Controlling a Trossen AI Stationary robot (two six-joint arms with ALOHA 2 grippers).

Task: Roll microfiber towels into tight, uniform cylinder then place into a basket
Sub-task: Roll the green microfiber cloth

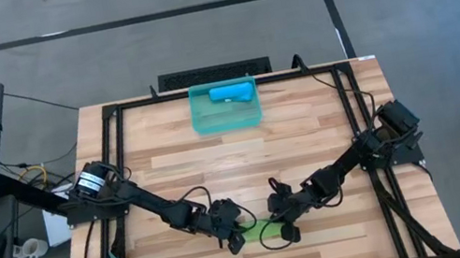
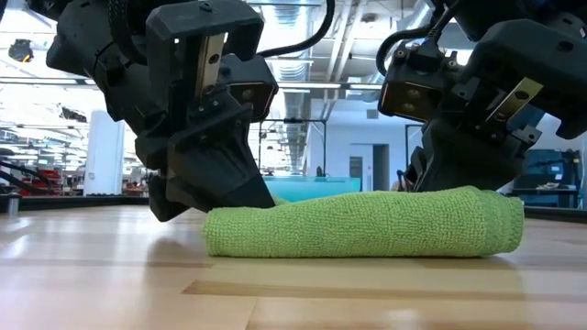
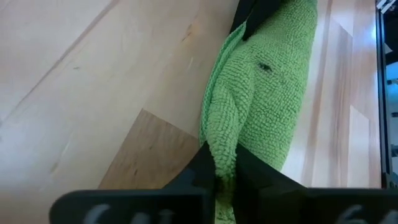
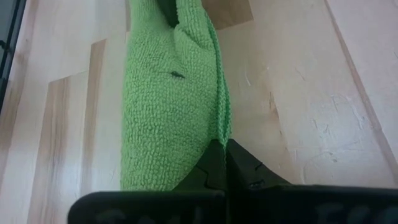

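I have the lime green towel (image 1: 265, 230) rolled into a cylinder on the bench (image 1: 305, 125), low in the high view just below centre, and I grip it at both ends. My left gripper (image 3: 225, 174) has its fingers (image 3: 202, 165) shut tight on a fold of cloth at one end; my right gripper (image 4: 219, 158) is likewise clamped shut on the pinched edge at the other end. In the low view the roll lies flat on the wood, my left gripper at its left end and my right behind its right end.

To do this step well, I judge I should lift both ends together and level, so the roll neither sags in the middle nor loosens. The pinches take only the outer layer, so a jerk could peel the wrap open; slow, matched travel suits it. Keeping the ends a steady distance apart should hold the shape.

The basket (image 1: 202, 122) sits at the upper centre of the high view, well apart from me. The sky-blue towel (image 1: 232, 92) lies rolled inside it, along its far wall, leaving room on the nearer side.
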